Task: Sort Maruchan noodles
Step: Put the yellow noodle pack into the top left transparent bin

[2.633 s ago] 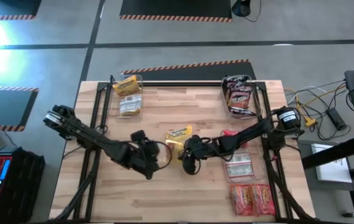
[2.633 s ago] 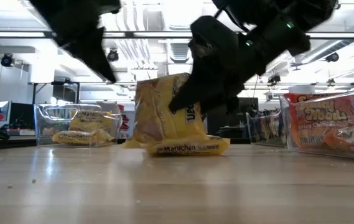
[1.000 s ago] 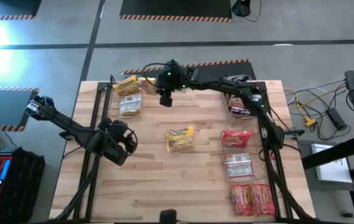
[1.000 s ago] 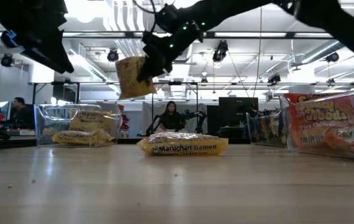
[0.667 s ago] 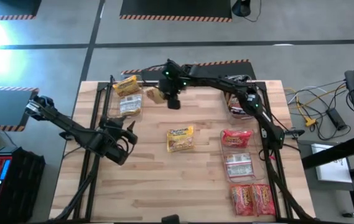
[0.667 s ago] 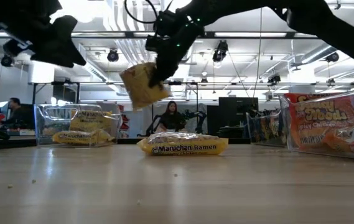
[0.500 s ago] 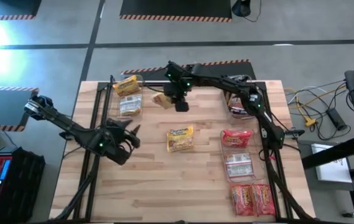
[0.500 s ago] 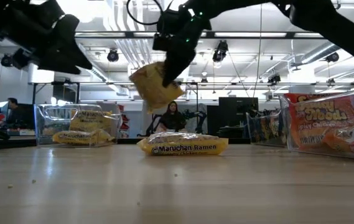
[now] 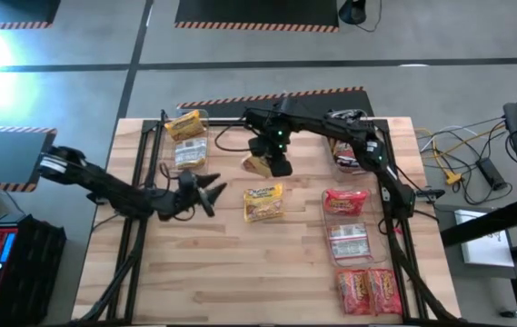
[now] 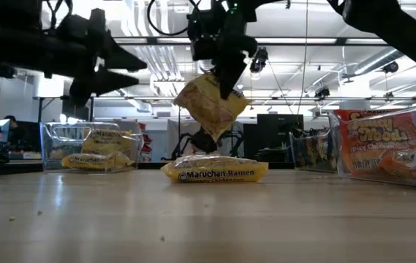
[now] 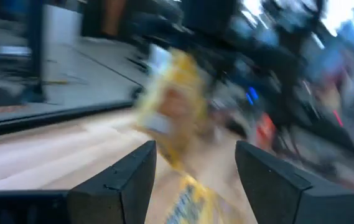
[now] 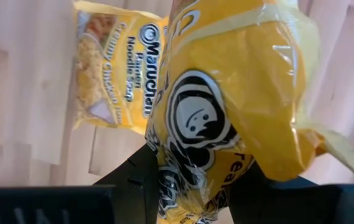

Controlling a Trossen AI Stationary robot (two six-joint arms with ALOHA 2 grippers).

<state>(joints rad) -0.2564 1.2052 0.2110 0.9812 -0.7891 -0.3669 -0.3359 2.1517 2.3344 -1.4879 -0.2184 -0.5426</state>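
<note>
The left wrist view is blurred. The right gripper (image 9: 277,161) grips a yellow packet (image 10: 211,106) above the table; the left gripper (image 9: 209,193) stands open. The clear bin (image 9: 185,143) holds yellow packets.

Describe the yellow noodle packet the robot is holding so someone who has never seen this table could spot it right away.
Start at the wooden table and find the right gripper, reaching over its far middle. Hanging from it, clear of the wood, is a yellow packet. The other loose yellow packet lies flat on the table just below it, and the rest sit inside clear bins.
</note>
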